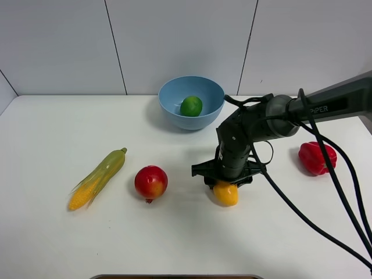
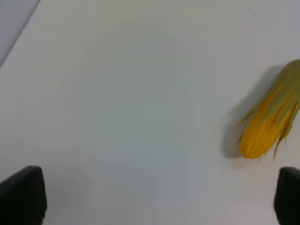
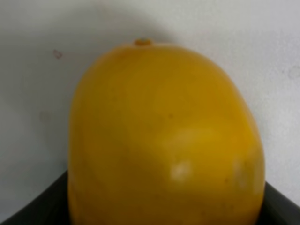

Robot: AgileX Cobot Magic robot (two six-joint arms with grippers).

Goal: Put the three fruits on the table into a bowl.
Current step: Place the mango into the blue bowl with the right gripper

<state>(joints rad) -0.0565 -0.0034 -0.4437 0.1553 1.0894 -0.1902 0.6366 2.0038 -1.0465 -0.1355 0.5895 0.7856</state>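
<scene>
Where the right arm bends low over the near middle of the table (image 1: 174,238): right gripper (image 1: 226,185) clamped tight on the mango (image 1: 226,194), whose yellow end shows below the jaws on the near side.
Corn cob (image 1: 97,178): near left, lying slantwise.
Left gripper (image 2: 154,197): spread wide, nothing held, over bare tabletop near the corn cob's yellow tip.
Red fruit (image 1: 151,182): right of the corn cob, apart from it.
Bell pepper (image 1: 317,157): right side.
Bowl (image 1: 174,116): far middle, upright.
Lime (image 1: 191,106): inside the bowl.
</scene>
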